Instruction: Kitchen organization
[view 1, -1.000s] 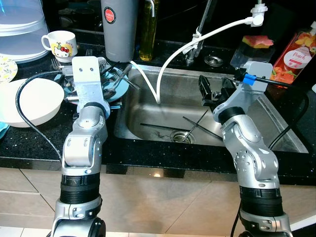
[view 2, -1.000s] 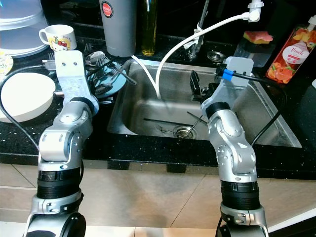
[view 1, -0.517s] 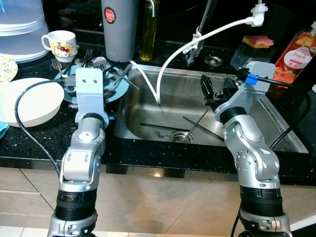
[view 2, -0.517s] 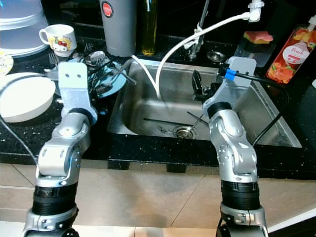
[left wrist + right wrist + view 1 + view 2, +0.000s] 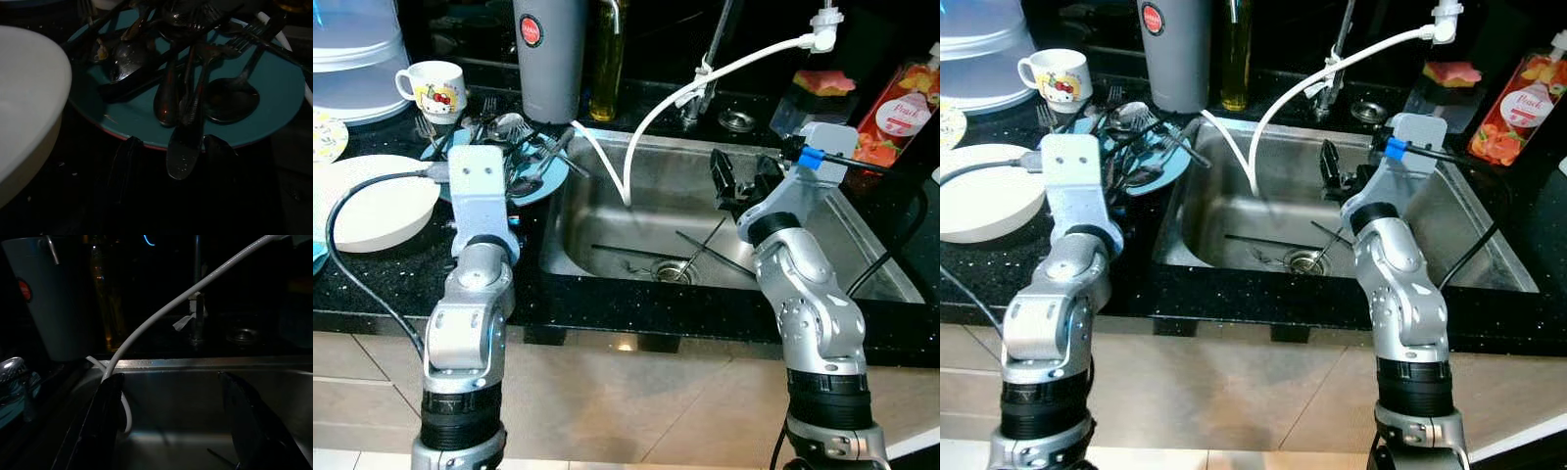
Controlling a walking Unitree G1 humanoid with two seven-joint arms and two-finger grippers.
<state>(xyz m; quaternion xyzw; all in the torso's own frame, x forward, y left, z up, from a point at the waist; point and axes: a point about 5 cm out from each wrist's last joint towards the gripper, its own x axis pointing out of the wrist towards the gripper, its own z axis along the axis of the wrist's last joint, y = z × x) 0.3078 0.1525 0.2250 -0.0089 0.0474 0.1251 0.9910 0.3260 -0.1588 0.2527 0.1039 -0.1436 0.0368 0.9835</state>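
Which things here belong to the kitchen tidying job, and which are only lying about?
Job:
teal plate
cutlery piled on it
left claw, open near the plate's rim
utensils in the sink

Lying about:
white bowl
mug
grey canister
peach bottle

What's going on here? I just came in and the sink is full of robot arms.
The robot is tidying a kitchen counter. Its left gripper, open and empty, sits at the near edge of a teal plate piled with dirty cutlery, beside a white bowl. Its right gripper, also open, hovers over the sink, where a few utensils lie.
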